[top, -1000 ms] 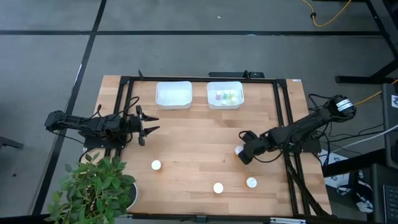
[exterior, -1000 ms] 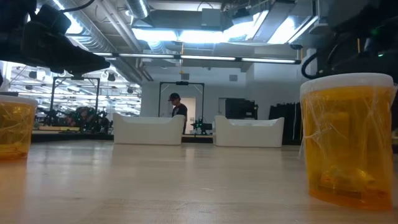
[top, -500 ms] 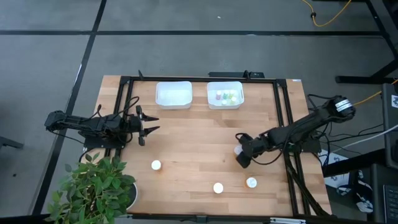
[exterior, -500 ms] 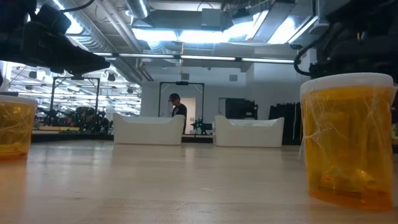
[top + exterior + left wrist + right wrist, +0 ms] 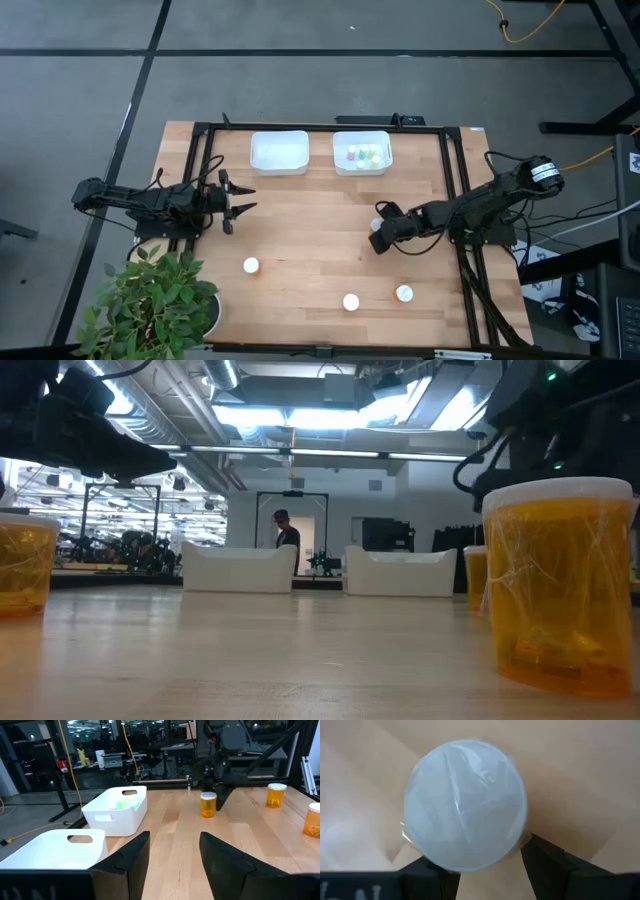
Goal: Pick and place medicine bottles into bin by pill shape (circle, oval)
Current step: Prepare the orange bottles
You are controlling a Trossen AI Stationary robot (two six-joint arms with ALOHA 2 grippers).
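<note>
My right gripper [image 5: 382,236] is right of the table's middle, shut on an orange medicine bottle with a white cap [image 5: 208,804]. The cap [image 5: 465,805] is large in the right wrist view. Three more white-capped bottles [image 5: 251,265] [image 5: 351,301] [image 5: 404,293] stand upright on the wood near the front edge. At the far edge are two white bins: the left one [image 5: 279,152] looks bare inside, and the right one [image 5: 361,152] holds several small bottles. My left gripper [image 5: 240,200] hangs open over the left side, pointing level toward the table's right. My right gripper has one dark finger [image 5: 427,872] on each side of the bottle, just below the cap's rim [image 5: 517,845]. The cap hides the touching surfaces. The fingers slant down from the table's right side. The bottle is upright; whether its base touches the wood I cannot tell.
A black frame [image 5: 205,160] runs along the table's left, far and right sides. A potted plant [image 5: 155,300] overhangs the front left corner. In the low view one orange bottle [image 5: 560,585] stands very close and another [image 5: 22,565] is at the left.
My right gripper has gone toward the table's left and a little toward the far edge, tipping somewhat, with the bottle still between its fingers. The bottle has come into sight in the low view, to the left of the close one. The left arm has kept still.
</note>
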